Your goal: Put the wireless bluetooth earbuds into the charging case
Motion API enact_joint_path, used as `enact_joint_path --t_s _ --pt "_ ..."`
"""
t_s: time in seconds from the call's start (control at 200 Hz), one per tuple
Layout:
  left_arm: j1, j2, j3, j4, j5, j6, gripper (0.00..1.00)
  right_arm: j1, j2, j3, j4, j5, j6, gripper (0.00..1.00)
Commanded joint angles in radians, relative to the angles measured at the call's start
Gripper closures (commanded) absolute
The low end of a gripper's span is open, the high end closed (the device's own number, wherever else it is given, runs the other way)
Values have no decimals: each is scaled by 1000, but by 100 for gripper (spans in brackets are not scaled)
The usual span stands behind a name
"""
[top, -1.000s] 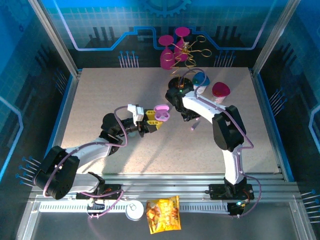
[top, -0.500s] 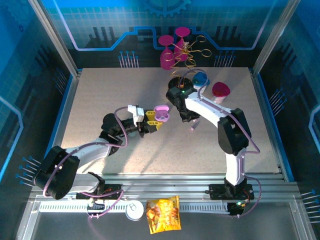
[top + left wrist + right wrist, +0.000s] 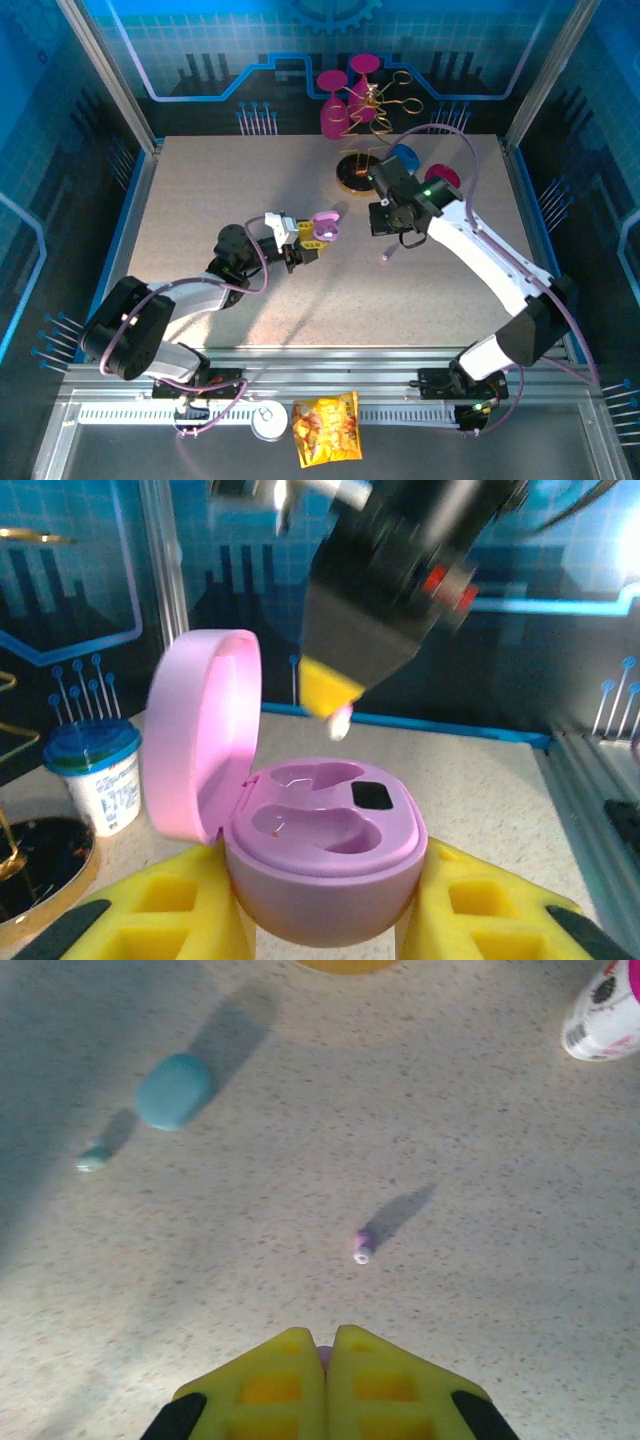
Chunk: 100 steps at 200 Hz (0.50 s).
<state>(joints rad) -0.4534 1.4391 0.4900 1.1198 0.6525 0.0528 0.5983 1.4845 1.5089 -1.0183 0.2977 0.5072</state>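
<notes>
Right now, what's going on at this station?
The left gripper holds the lilac charging case with its lid open; both sockets look empty. The right gripper is shut on a small earbud and hangs beside the case, bud not yet seated. A second lilac earbud lies loose on the table.

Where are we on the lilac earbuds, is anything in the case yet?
Done: the left pincer holds the lilac case with its lid open. In hand: the right pincer is shut on what looks like a lilac earbud, close to the case, whose wells look empty. Left: seat that bud, then fetch the second lilac earbud lying on the table.
</notes>
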Motion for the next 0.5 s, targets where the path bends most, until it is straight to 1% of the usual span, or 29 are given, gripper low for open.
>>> enact_joint_path --t_s 0.0,0.07,0.145,0.38,0.495 --pt "6 33 25 28 -33 58 79 2 -73 -13 57 -137 -15 100" --pt "4 46 34 26 -38 72 79 9 -93 -13 91 -190 -10 100" --pt "0 54 42 5 -43 93 79 27 -98 -7 124 -219 -4 100" --pt "-48 17 64 -149 -85 205 79 107 -16 87 137 -184 -23 100" --pt "-60 -3 70 -200 -90 228 79 137 33 128 137 -177 -35 100"
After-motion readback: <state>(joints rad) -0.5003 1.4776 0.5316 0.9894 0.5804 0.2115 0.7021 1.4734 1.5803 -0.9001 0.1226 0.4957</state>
